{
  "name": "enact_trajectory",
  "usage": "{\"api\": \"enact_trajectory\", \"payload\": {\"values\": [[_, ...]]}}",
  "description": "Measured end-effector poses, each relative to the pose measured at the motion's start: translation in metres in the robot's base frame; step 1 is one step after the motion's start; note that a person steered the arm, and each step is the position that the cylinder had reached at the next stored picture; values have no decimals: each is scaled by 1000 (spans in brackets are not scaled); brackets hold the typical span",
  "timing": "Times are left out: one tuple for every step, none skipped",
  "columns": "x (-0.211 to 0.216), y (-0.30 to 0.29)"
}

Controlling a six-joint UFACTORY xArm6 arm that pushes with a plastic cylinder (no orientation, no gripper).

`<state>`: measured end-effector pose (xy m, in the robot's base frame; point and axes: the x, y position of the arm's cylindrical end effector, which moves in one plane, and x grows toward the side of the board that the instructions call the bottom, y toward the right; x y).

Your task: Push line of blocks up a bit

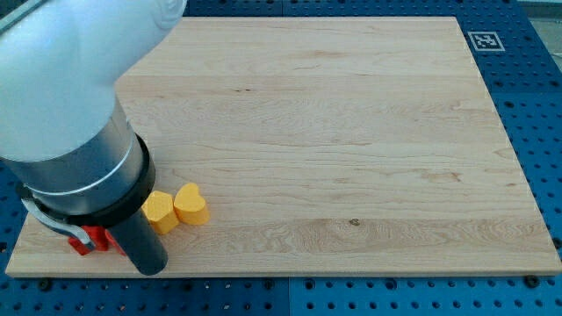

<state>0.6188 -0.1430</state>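
A short line of blocks lies near the board's bottom left corner. A yellow heart block (191, 204) is at the line's right end, touching a yellow hexagon block (159, 211) on its left. A red block (90, 239) shows partly at the far left, its shape mostly hidden by the arm. My dark rod comes down from the large arm body, and my tip (149, 266) rests on the board just below and left of the yellow hexagon, to the right of the red block. The arm hides anything between the red block and the hexagon.
The wooden board (334, 132) fills most of the view, on a blue perforated table (536, 105). A black-and-white marker tag (482, 40) sits at the board's top right corner. The bulky arm housing (70, 114) covers the view's upper left.
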Motion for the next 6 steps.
{"api": "enact_trajectory", "payload": {"values": [[0, -17], [0, -17], [0, -37], [0, -40], [0, -40], [0, -45]]}}
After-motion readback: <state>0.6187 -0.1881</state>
